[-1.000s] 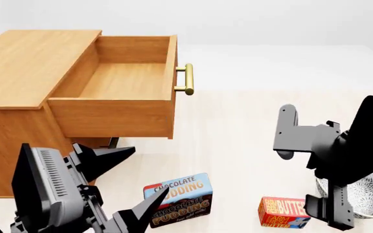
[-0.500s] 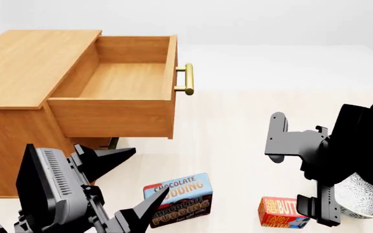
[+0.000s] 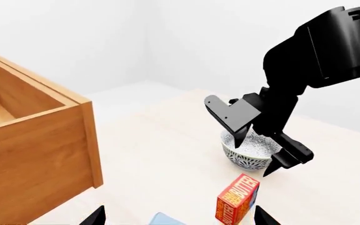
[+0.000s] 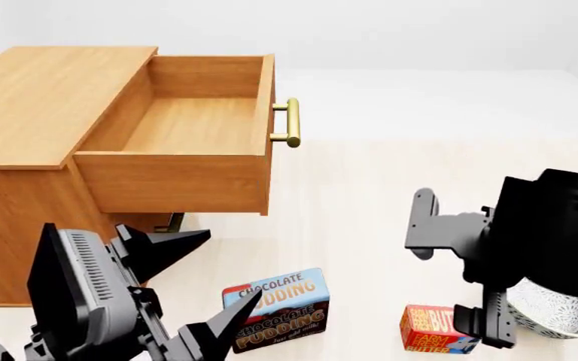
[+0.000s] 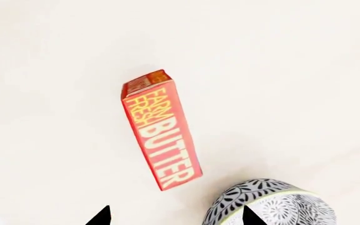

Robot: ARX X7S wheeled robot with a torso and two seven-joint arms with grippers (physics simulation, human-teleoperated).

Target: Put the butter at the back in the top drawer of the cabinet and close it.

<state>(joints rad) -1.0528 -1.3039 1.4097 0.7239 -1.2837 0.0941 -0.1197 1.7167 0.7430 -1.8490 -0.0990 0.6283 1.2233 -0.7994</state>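
Observation:
The butter [image 4: 438, 329] is a small red-orange box lying on the pale floor at the front right; it also shows as the butter [image 5: 161, 129] and the butter [image 3: 237, 199]. My right gripper [image 4: 457, 289] hangs open just above it and slightly toward the bowl, holding nothing; the right gripper [image 5: 175, 218] shows only its two dark tips. The cabinet [image 4: 38, 113] stands at the left with its top drawer [image 4: 184, 124] pulled fully out and bare inside. My left gripper [image 4: 229, 267] is open and empty, low in front of the cabinet, and the left gripper [image 3: 176, 218] faces the butter.
A brown-and-blue chocolate pudding box [image 4: 279, 308] lies between my two grippers. A patterned bowl [image 4: 562, 308] sits right beside the butter, partly under my right arm. The drawer's brass handle [image 4: 286, 122] juts out toward the open floor.
My right arm has moved left and down, bringing its gripper closer over the butter. The left gripper has barely shifted. The drawer and boxes have not moved.

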